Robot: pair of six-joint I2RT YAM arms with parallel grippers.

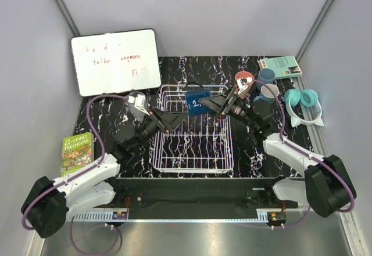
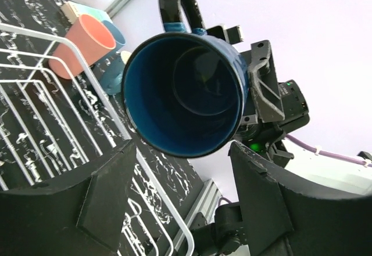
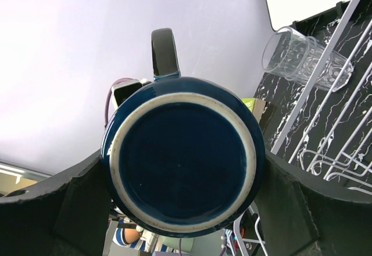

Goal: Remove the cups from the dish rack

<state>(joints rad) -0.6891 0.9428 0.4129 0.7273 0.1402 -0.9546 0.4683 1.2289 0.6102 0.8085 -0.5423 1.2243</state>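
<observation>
The white wire dish rack (image 1: 195, 151) sits mid-table. My right gripper (image 1: 208, 103) is shut on the dark navy mug (image 1: 196, 103) and holds it on its side above the rack's far end. In the right wrist view its base (image 3: 183, 163) fills the space between my fingers. My left gripper (image 1: 176, 118) is open, facing the mug's mouth (image 2: 186, 96) from just short of it, with nothing in it. A clear glass (image 1: 138, 101) lies left of the rack. The salmon-pink tumbler (image 1: 244, 82) and two light blue mugs (image 1: 267, 75) (image 1: 268, 92) stand right of it.
A whiteboard (image 1: 115, 62) leans at the back left. Teal headphones (image 1: 303, 103) and a teal booklet (image 1: 285, 66) lie at the back right. A green book (image 1: 77, 154) lies at the left edge. Grey walls close in the table.
</observation>
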